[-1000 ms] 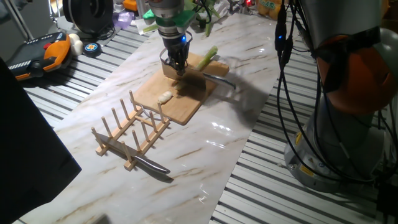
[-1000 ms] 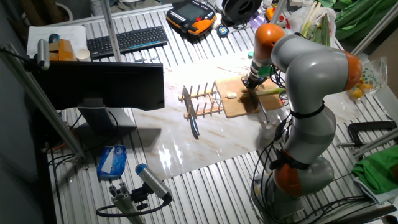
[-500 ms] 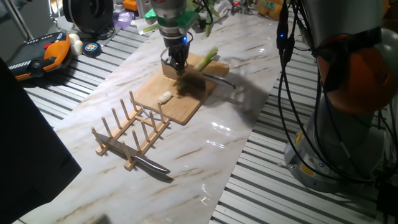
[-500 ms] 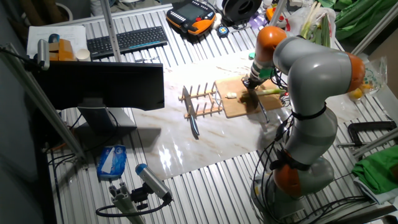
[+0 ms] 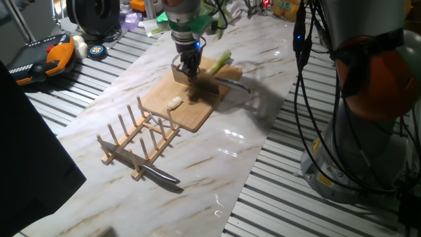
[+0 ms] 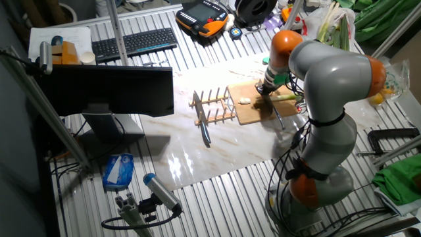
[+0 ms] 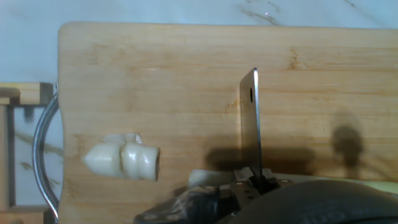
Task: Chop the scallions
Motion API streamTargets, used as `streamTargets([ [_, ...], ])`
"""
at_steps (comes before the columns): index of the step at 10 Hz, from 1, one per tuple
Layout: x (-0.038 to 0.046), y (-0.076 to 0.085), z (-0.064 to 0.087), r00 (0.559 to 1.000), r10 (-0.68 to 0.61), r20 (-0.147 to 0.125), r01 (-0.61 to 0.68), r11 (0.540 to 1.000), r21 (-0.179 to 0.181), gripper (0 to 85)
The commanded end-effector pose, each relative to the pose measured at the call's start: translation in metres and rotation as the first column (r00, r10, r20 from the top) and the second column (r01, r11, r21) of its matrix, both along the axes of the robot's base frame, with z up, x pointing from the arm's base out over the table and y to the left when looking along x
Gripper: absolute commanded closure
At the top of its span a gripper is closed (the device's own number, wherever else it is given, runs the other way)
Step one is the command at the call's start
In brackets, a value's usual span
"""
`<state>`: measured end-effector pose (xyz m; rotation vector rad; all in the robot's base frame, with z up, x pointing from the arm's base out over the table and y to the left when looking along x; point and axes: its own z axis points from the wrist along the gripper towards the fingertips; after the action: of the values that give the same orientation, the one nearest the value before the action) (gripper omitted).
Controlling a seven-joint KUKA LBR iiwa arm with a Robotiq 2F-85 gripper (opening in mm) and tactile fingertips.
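Gripper (image 5: 189,71) gripping a knife (image 7: 250,121), blade hanging over the board (image 7: 155,87).
Scallion stalk (image 5: 220,62) is lying at the board's far end, a cut piece (image 7: 121,158) nearer the rack (image 5: 138,141); light, soft, apt to roll, so cutting beside its white end seems wise.

Robotics lab: slotted aluminium tabletop (image 6: 197,191), teach pendant (image 6: 204,16), keyboard (image 6: 135,42), monitor (image 6: 108,89), loose cables (image 5: 309,85).

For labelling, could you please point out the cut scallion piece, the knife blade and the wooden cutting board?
white cut scallion piece (image 7: 122,160), hand view, its middle
steel knife blade (image 7: 250,118), hand view, mid-blade
wooden cutting board (image 7: 155,74), hand view, bare surface
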<state>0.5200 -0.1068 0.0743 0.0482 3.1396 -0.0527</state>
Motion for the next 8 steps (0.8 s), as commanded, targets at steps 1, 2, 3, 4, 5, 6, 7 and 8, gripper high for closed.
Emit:
streamTargets([
  [1,-0.0007,-0.002,0.002,1.000,0.001,0.001,-0.001,1.000,0.000,84.3],
  [2,-0.0025,-0.003,0.005,1.000,0.004,0.001,-0.004,1.000,0.000,84.3],
  [3,-0.0052,-0.003,0.008,1.000,0.004,0.001,-0.004,1.000,0.000,84.3],
  [4,-0.0069,-0.001,0.009,1.000,0.001,0.001,-0.001,1.000,0.000,84.3],
  [5,-0.0069,0.000,0.009,1.000,0.001,0.001,-0.001,1.000,0.003,84.3],
  [6,-0.0056,0.003,0.009,1.000,-0.001,0.003,0.001,1.000,0.006,84.3],
  [7,-0.0039,0.006,0.012,1.000,-0.004,0.008,0.004,1.000,0.006,84.3],
  [8,-0.0030,0.007,0.018,1.000,-0.005,0.006,0.005,1.000,0.009,84.3],
])
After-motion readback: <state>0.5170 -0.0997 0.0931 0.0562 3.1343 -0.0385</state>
